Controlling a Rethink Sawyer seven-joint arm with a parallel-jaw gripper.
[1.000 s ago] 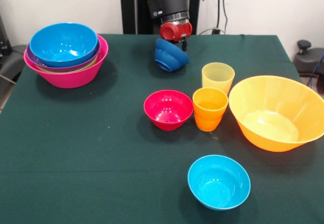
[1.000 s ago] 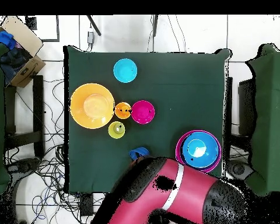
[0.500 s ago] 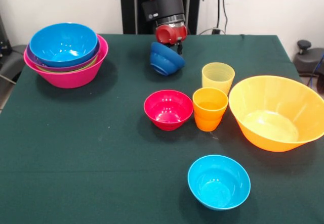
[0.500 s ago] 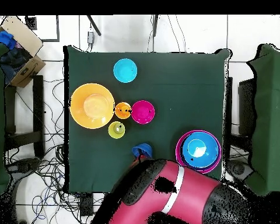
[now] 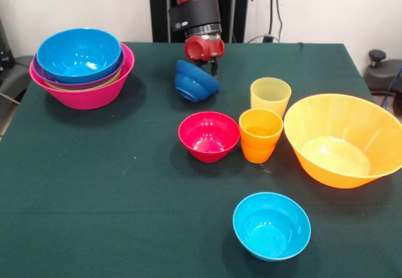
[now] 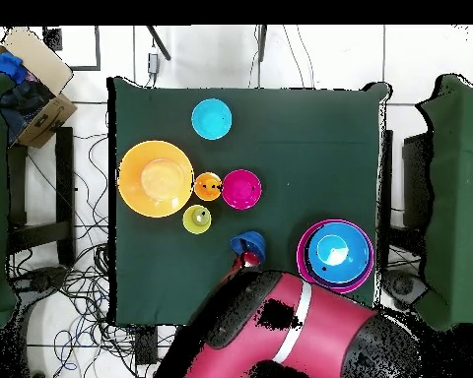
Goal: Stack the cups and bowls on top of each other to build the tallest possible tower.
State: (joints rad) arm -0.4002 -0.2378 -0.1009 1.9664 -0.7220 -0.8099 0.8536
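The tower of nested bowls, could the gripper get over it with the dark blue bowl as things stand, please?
Probably yes: the gripper holds the dark blue bowl, and only bare cloth lies between it and the tower.

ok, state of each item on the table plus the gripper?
gripper: shut on dark blue bowl
dark blue bowl: held tilted, on the table
tower: pink bowl base, sky blue bowl on top, upright
red bowl: upright, empty
orange cup: upright, empty
yellow cup: upright, empty
large orange bowl: upright, empty
cyan bowl: upright, empty
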